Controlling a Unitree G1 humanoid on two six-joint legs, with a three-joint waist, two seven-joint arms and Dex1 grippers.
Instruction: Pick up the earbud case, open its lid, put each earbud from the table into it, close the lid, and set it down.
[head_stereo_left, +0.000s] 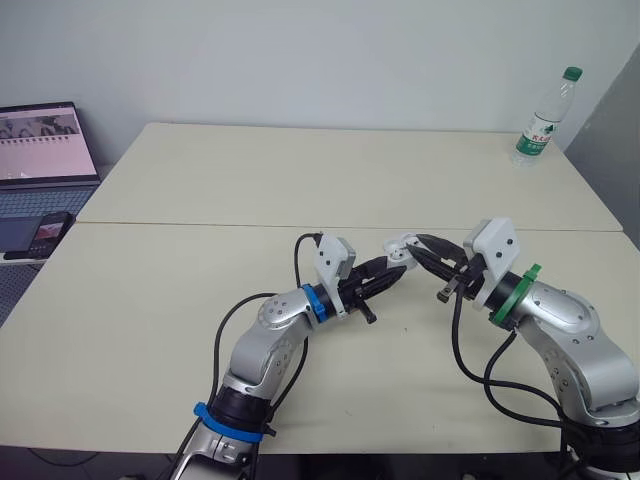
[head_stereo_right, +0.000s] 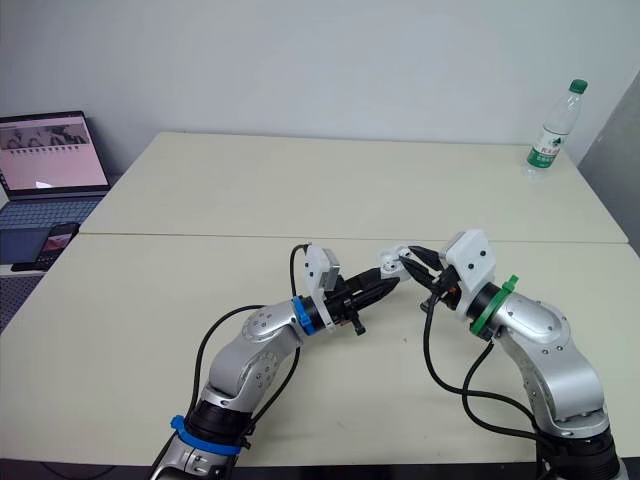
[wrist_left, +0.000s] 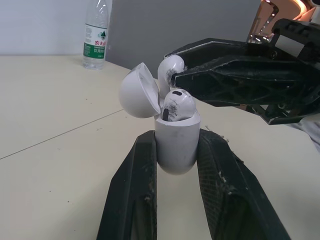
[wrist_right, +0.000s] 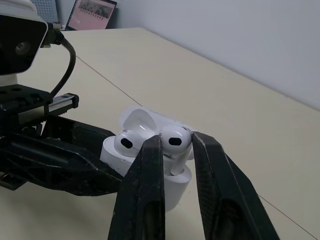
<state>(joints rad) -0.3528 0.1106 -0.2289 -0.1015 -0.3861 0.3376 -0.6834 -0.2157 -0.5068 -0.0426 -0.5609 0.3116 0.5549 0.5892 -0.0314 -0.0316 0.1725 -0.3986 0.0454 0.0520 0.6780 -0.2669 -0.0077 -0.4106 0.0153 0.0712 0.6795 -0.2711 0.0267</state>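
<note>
Two earbuds, one case, both grippers engaged.

Item 1: earbud case (wrist_left: 175, 150). White, glossy, rounded body like a short capsule. It is held clear of the table (head_stereo_left: 200, 330), over the near half, between the two arms. The left gripper (head_stereo_left: 388, 274) clamps it by the lower body, one black finger on each flank, and the case stands upright between them.

Item 2: lid (wrist_left: 140, 92). White dome, swung fully open on its hinge and tilted back to one side of the case mouth, hollow side facing the earbuds.

Item 3: first earbud (wrist_left: 177, 106). White, with a dark oval grille and grey scuff marks on its head. It is seated in the case with only the head above the rim.

Item 4: second earbud (wrist_right: 175, 140). White, with a dark grille. Its head is pinched between the tips of the right gripper (head_stereo_left: 425, 248), whose fingers are closed to a narrow gap around it. It sits right beside the first earbud, above the case mouth, with its stem pointing down into the case. How deep the stem sits cannot be told.

Surroundings: a water bottle (head_stereo_left: 545, 118) with a green cap stands at the table's far right corner. An open laptop (head_stereo_left: 45, 150) and a phone (head_stereo_left: 50, 230) lie off the table's left side.
</note>
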